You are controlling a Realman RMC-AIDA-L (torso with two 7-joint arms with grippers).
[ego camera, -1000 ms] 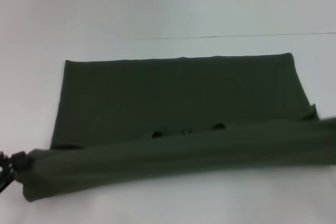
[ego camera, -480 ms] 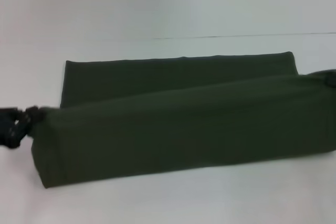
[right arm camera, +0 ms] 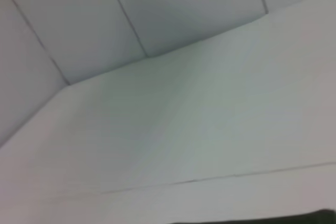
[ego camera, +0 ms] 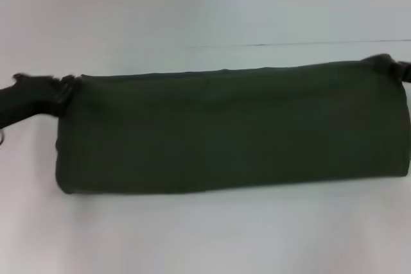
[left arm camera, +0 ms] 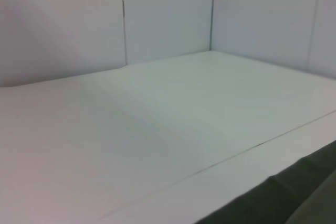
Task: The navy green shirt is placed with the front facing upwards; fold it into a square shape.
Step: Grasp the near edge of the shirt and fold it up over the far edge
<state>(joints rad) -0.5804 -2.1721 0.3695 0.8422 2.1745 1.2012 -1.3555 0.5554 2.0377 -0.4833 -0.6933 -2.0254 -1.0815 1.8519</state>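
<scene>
Two pincers, left pincer [ego camera: 64, 85] and right pincer [ego camera: 392, 63], grip one shirt [ego camera: 231, 129].

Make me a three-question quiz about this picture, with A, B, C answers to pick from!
1. Where is the left gripper?
A. at the shirt's far left corner
B. in the shirt's middle
C. on the shirt's near edge

2. What colour is the navy green shirt?
A. bright red
B. dark olive green
C. yellow

3. How does the shirt lie on the table?
A. rolled into a ball
B. spread out with both sleeves showing
C. folded into a long band

Answers: 1 A, the black gripper meets that corner; the right gripper is at the opposite corner. 2 B, the cloth is dark green throughout. 3 C, it forms one wide strip.
</scene>
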